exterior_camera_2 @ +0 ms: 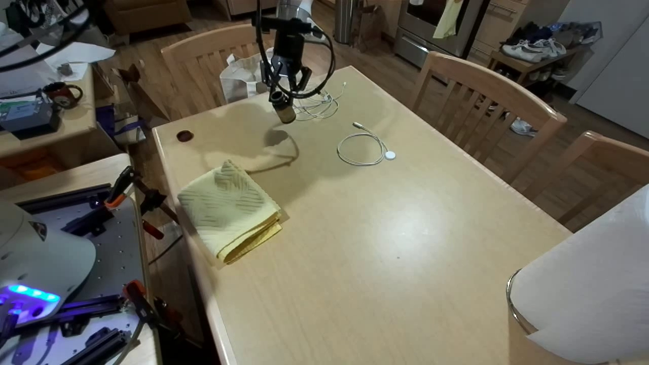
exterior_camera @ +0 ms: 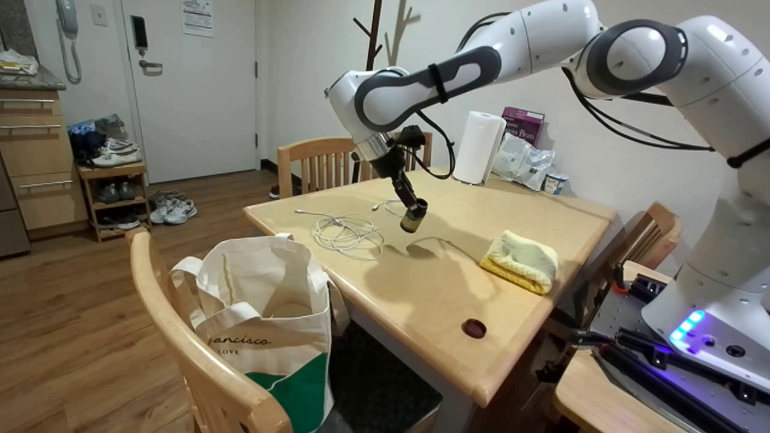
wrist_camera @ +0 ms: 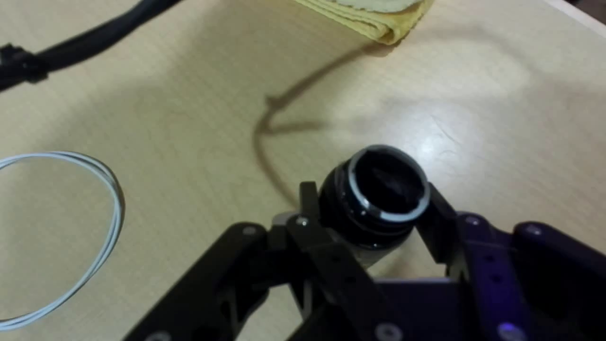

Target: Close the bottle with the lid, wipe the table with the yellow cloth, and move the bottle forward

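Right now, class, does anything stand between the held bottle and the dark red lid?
Nothing visible does, in both exterior views. The gripper holds the bottle, tilted; the yellow cloth lies off the line to the lid.

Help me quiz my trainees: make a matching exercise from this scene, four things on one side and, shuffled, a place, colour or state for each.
Things:
1. bottle
2. lid
3. yellow cloth
4. paper towel roll

Descriptions:
A. dark red, lying near a corner of the table
B. white, standing on end
C. tilted, held in the air
D. folded

Pairs: 1-C, 2-A, 3-D, 4-B
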